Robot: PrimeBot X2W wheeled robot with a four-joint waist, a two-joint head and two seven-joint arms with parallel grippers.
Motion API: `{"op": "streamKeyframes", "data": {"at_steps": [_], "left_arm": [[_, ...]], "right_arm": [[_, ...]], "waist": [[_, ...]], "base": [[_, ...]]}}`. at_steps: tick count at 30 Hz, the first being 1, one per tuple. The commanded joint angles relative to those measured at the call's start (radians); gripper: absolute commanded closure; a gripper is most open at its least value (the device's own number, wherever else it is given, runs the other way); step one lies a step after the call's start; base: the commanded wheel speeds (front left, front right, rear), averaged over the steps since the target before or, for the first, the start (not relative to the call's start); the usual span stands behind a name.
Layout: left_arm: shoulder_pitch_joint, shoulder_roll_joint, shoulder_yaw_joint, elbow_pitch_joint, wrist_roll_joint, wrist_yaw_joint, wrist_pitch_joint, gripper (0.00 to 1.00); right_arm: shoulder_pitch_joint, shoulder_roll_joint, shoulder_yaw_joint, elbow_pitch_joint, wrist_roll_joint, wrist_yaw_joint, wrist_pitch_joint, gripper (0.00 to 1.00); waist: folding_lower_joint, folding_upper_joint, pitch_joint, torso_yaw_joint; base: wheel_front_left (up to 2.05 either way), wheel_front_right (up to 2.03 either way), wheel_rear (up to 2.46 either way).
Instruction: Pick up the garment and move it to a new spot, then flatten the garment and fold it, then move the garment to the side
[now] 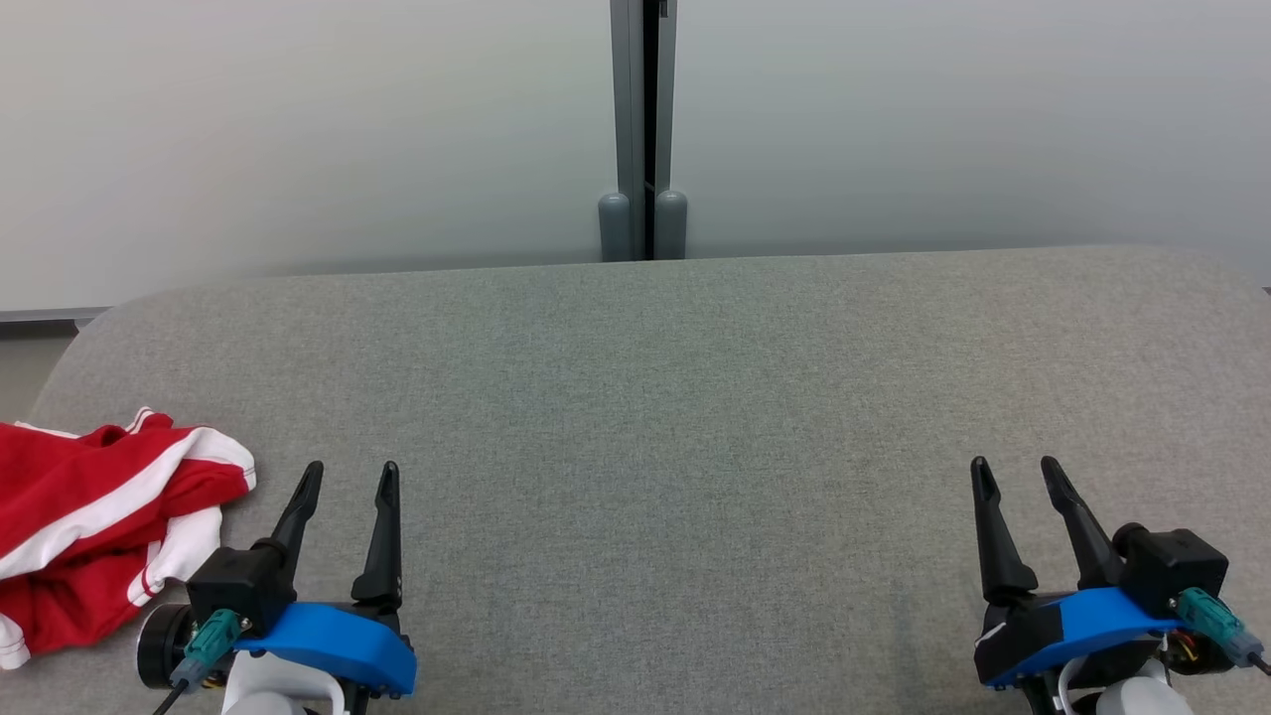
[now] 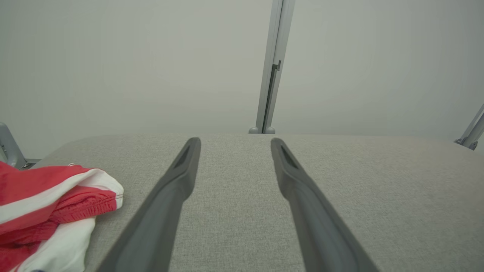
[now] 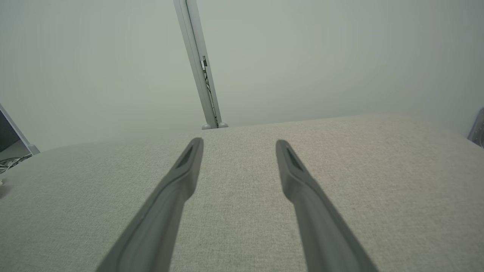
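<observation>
The garment (image 1: 89,526) is red with white stripes and lies crumpled at the near left edge of the grey fabric table (image 1: 655,417). The left wrist view shows the garment (image 2: 49,204) at its lower left. My left gripper (image 1: 352,470) hovers just right of the garment, open and empty, not touching it. Seen from its wrist, the left gripper (image 2: 234,141) has its two dark fingers spread apart over bare fabric. Far to the right, my right gripper (image 1: 1015,465) is also open and empty; its wrist view shows the right gripper (image 3: 239,142) above plain grey cloth.
A pale frosted wall stands behind the table, with a grey vertical post (image 1: 643,129) at its middle. The table's far edge (image 1: 655,260) runs across the head view and its left corner is rounded. Cables (image 3: 9,162) lie beyond the table's left end.
</observation>
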Motion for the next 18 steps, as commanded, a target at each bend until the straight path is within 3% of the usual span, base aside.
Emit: {"op": "streamKeyframes", "data": {"at_steps": [1, 18], "left_arm": [[-0.01, 0.003, 0.001, 0.004, 0.018, -0.002, -0.01, 0.0], [-0.014, -0.004, 0.015, 0.033, 0.107, -0.002, -0.034, 0.0]], "right_arm": [[-0.016, 0.001, 0.002, 0.001, -0.02, 0.002, -0.01, 0.0], [-0.015, -0.004, -0.008, 0.021, -0.087, 0.002, -0.033, 0.0]], "waist": [[0.0, 0.0, 0.0, 0.0], [0.0, 0.0, 0.003, 0.001]], "base": [[0.0, 0.0, 0.0], [0.0, 0.0, 0.0]]}}
